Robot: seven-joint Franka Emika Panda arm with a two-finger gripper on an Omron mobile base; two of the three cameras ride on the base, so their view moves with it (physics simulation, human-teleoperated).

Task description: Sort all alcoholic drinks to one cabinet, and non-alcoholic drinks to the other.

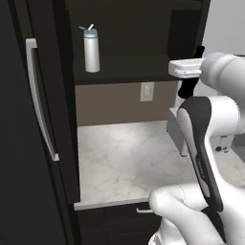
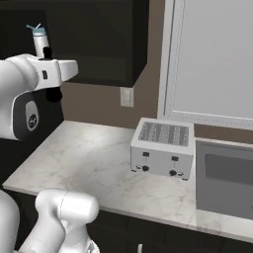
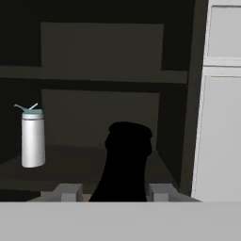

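Jaws: clamped on the small black bottle [image 3: 124, 162], one finger [image 3: 67, 192] seen at each side of its body in the hand view.
Gripper [image 1: 188, 85]: held level with the lower shelf of the open upper cabinet, at its right end, in the left base view.
Black bottle: upright between the fingers, cap uppermost; a label cannot be made out, the bottle being seen in silhouette.
White flask [image 1: 91, 49]: stood upright on the lower shelf [image 1: 134, 67] of the open cabinet, toward its left end, light-blue spout lid on top; well apart from the held bottle.
Refrigerator door [image 1: 28, 124]: at the left of the left base view, its long silver bar handle [image 1: 39, 98] facing the camera.
Table [image 2: 94, 163]: pale marble top below the cabinet.
Toaster [image 2: 163, 147]: set on the table near the back wall, right of the cabinet, beside a large window.
Wall socket [image 2: 127, 97]: mounted on the brown wall beneath the cabinet.
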